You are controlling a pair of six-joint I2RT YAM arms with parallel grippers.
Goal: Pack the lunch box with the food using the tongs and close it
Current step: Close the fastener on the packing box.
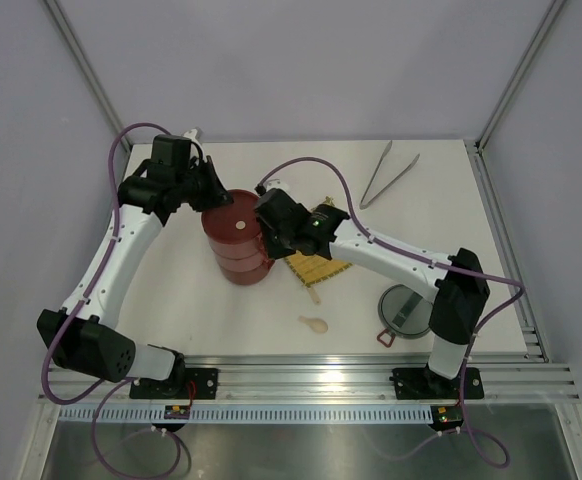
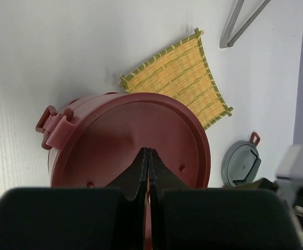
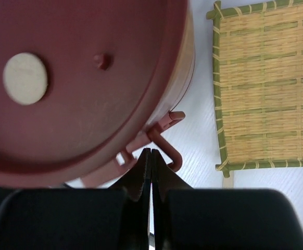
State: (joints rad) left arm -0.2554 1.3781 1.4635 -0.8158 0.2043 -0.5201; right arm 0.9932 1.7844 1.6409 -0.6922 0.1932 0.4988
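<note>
Closing step: left gripper [image 2: 149,151], right gripper [image 3: 150,151] are held fingers-together, empty, at round dark-red lunch box [image 1: 237,245]; its side latches are needed next.

Matt dark-red plastic lunch box [image 2: 115,130], woven yellow straw mat [image 2: 177,78], shiny metal tongs [image 1: 371,192], smooth white tbl [image 2: 63,52]

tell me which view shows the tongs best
Top external: the tongs show whole, joined end to tips. The left wrist view cuts the tongs off at its top edge, leaving only the joined end; the right wrist view shows none of them.
</note>
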